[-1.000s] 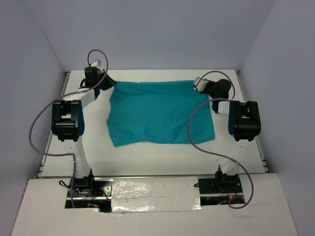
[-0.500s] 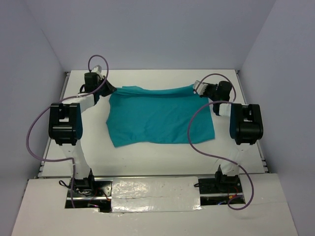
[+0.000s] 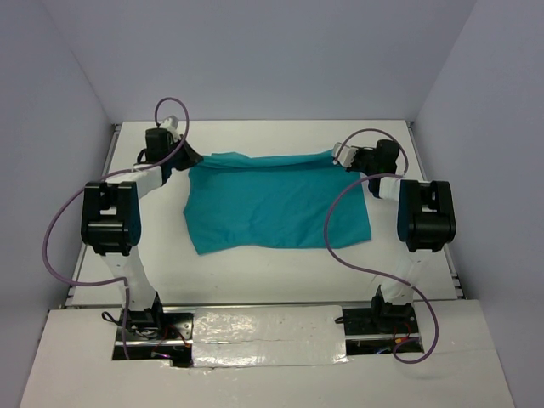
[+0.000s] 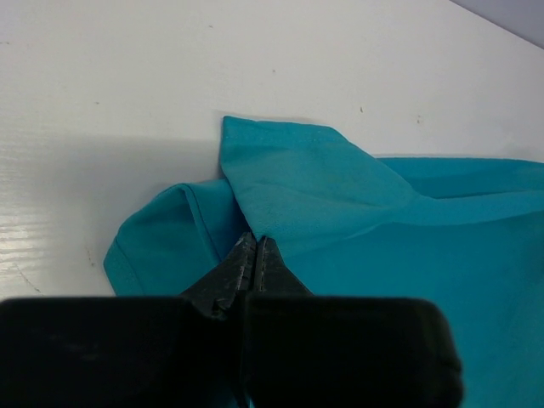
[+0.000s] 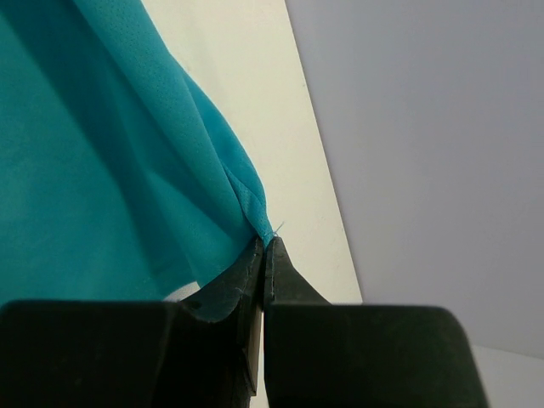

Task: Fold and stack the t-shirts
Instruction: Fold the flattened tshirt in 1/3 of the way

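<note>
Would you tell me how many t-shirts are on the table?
1. The teal t-shirt lies spread on the table, its far corners pinched by the left gripper and right gripper; another hidden beneath cannot be ruled out.

Looks like a robotics lab cell: white table (image 3: 272,263) closed in by plain pale walls (image 3: 272,59), two cabled arms (image 3: 109,221) bolted at the table's near edge.

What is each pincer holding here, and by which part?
Both hold the teal t-shirt: left pincer at its far left corner, by a sleeve; right pincer at its far right corner.
</note>
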Robot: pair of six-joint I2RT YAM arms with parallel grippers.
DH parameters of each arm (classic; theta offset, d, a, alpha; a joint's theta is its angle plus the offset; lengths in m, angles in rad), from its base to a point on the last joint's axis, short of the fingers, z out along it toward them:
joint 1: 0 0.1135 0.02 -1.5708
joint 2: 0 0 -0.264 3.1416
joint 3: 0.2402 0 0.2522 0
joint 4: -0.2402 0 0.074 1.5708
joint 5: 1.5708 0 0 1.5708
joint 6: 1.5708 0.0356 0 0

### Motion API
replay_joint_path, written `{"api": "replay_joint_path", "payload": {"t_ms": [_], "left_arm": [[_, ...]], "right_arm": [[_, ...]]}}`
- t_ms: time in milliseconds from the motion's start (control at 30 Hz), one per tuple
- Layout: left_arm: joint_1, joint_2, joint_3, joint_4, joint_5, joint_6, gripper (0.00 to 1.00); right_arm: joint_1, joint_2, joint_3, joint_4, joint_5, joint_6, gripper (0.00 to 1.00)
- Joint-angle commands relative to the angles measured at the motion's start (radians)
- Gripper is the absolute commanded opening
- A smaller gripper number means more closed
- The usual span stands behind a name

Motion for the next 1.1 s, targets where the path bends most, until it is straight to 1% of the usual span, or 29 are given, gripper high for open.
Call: {"api": "replay_joint_path", "payload": {"t_ms": [0, 200, 767, 900, 933, 1067], "left_arm": [[-0.007, -0.046, -0.014, 0.007, 0.026, 0.032, 0.00], [-0.013, -0.052, -0.034, -0.016, 0.032, 0.046, 0.00], [-0.013, -0.031, -0.040, -0.066, 0.021, 0.060, 0.00], [-0.013, -0.035, -0.048, -0.077, 0.021, 0.064, 0.00], [-0.039, -0.037, -0.050, -0.080, 0.023, 0.064, 0.00], [-0.045, -0.045, -0.063, -0.083, 0.021, 0.064, 0.00]], "right_arm": [[0.003, 0.013, 0.065, -0.038, 0.047, -0.023, 0.00], [0.012, 0.045, 0.104, -0.041, 0.107, -0.027, 0.00], [0.018, 0.035, 0.099, -0.119, 0.109, -0.085, 0.00], [0.020, 0.047, 0.113, -0.139, 0.141, -0.100, 0.00], [0.021, 0.050, 0.116, -0.142, 0.149, -0.100, 0.00], [0.026, 0.062, 0.130, -0.158, 0.167, -0.105, 0.00]]}}
